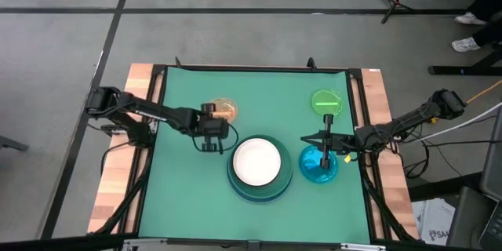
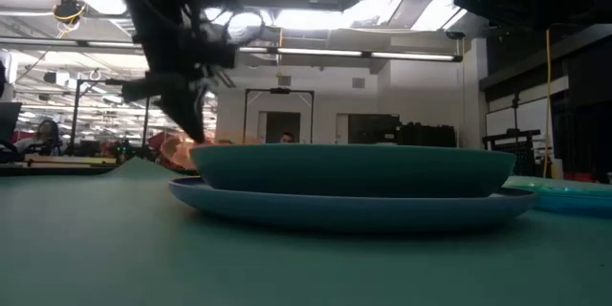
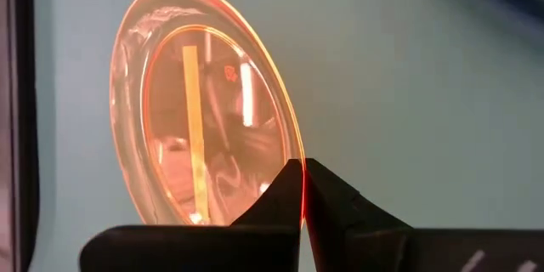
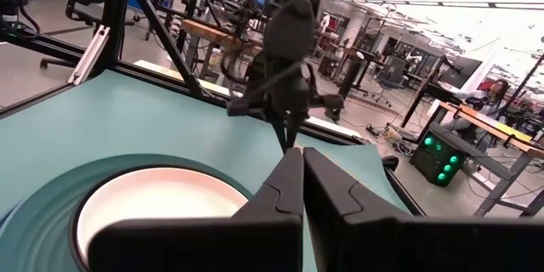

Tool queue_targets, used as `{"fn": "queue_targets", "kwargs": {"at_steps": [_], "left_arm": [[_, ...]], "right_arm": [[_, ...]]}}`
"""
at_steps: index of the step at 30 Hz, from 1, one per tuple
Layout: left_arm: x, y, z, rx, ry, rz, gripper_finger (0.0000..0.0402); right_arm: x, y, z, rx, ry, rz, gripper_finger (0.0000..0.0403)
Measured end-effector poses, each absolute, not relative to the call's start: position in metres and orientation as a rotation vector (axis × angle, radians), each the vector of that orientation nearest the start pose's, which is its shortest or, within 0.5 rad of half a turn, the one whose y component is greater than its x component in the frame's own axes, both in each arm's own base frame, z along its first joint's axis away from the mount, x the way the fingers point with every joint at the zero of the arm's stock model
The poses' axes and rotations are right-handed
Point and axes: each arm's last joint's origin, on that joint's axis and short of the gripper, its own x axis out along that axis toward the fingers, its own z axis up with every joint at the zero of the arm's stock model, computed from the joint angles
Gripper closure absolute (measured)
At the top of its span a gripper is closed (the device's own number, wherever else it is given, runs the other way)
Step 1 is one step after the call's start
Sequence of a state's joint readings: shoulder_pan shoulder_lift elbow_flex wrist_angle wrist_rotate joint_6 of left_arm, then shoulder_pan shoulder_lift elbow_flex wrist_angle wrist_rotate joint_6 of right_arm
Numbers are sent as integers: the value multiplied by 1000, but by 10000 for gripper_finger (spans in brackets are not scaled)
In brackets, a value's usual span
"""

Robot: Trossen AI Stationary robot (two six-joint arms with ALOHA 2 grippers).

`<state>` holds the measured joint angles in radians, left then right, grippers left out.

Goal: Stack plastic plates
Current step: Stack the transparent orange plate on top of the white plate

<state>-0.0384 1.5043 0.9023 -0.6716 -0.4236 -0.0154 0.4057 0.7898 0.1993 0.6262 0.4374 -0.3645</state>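
High view: the left gripper (image 1: 210, 147) sits left of the central stack, its fingers pinched on the rim of the orange plate (image 1: 223, 110). The right gripper (image 1: 325, 143) is closed on nothing, hovering over the cyan plate (image 1: 317, 165), which lies flat just right of the stack. The stack at the table's (image 1: 180, 196) middle shows a white plate (image 1: 256, 161) inside a teal plate (image 1: 284, 183). One green plate (image 1: 326, 100) lies flat at the far right. Six plates are countable here; any others are hidden.

Low view: the teal plate (image 2: 354, 170) rests flat on a light blue plate (image 2: 354, 208). The orange plate (image 2: 177, 150) is tilted behind them, under the left arm.

Left wrist view: the fingers (image 3: 336, 195) meet on the orange plate's (image 3: 195, 102) rim; the plate stands at a slant to the camera.

Right wrist view: the right fingers (image 4: 327, 191) press together, holding nothing, with the white plate (image 4: 144, 212) in the teal one (image 4: 42, 195) at the lower left.
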Motion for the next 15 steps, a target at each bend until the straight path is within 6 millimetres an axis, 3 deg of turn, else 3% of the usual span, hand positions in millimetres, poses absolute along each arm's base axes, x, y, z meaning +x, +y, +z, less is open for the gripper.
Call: {"fn": "queue_targets", "kwargs": {"at_steps": [15], "left_arm": [[285, -62, 225, 371, 1015, 188, 400]], "right_arm": [[156, 54, 208, -350, -26, -38, 402]]}}
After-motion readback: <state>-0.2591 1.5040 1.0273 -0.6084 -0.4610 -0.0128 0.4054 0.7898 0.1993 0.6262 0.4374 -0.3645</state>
